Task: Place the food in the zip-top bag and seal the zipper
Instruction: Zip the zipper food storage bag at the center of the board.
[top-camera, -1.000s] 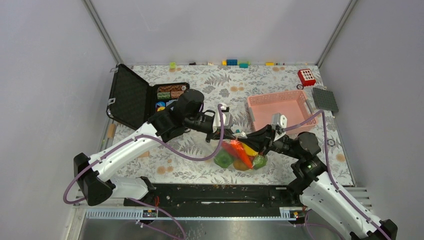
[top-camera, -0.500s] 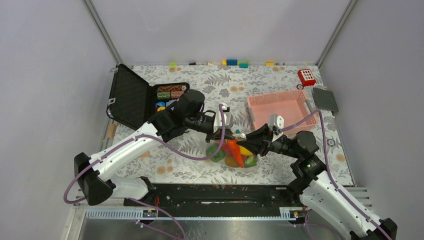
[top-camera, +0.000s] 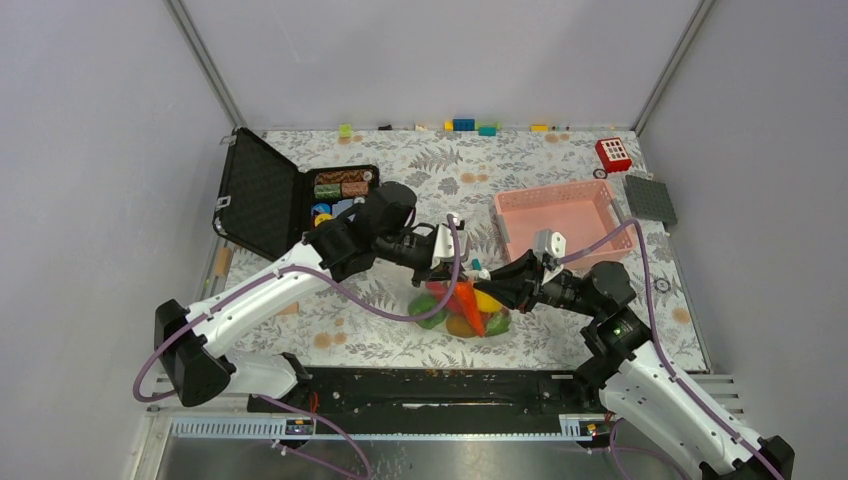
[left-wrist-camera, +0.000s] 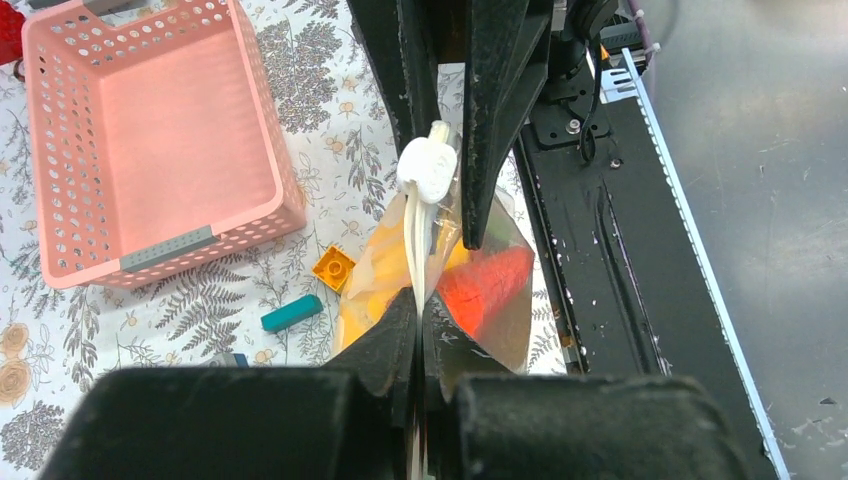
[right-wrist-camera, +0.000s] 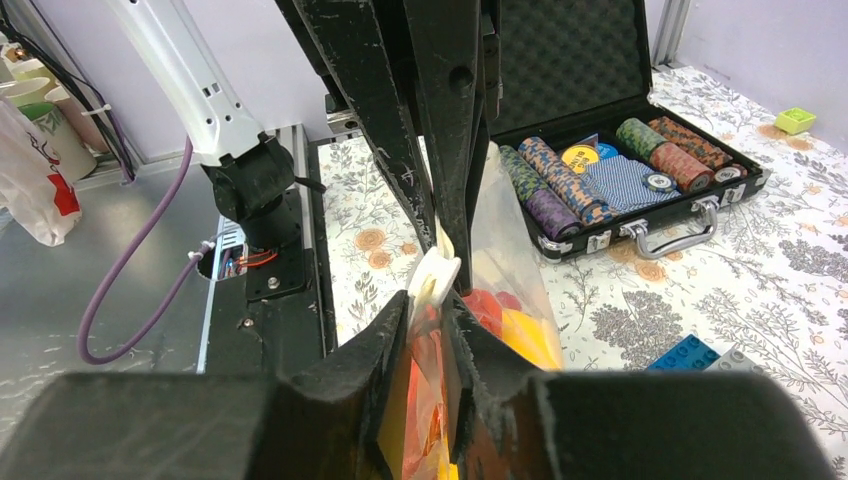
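Observation:
The zip-top bag (top-camera: 462, 312) hangs between both grippers just above the table, holding the food: an orange carrot (top-camera: 468, 306), a green pepper (top-camera: 430, 311) and yellow pieces. My left gripper (left-wrist-camera: 418, 305) is shut on the bag's top edge, pinching the zipper (left-wrist-camera: 413, 250). A white slider tab (left-wrist-camera: 428, 170) sits on that strip. My right gripper (right-wrist-camera: 432, 310) faces the left one and straddles the same edge just behind the slider tab (right-wrist-camera: 433, 277). Its jaws stand slightly apart, with the film loose between them. From above, the left gripper (top-camera: 447, 277) and right gripper (top-camera: 481, 288) almost meet.
A pink basket (top-camera: 500, 215) stands at the back right. An open black case (top-camera: 270, 195) with chips lies at the left. Loose bricks (top-camera: 463, 125) line the far edge. A yellow brick (left-wrist-camera: 333, 268) and a teal brick (left-wrist-camera: 291, 313) lie beside the bag.
The bag and my right gripper have shifted a little to the left, and my left gripper a little to the right. My right jaws have come apart from a tight pinch and slid along the top edge towards the left gripper.

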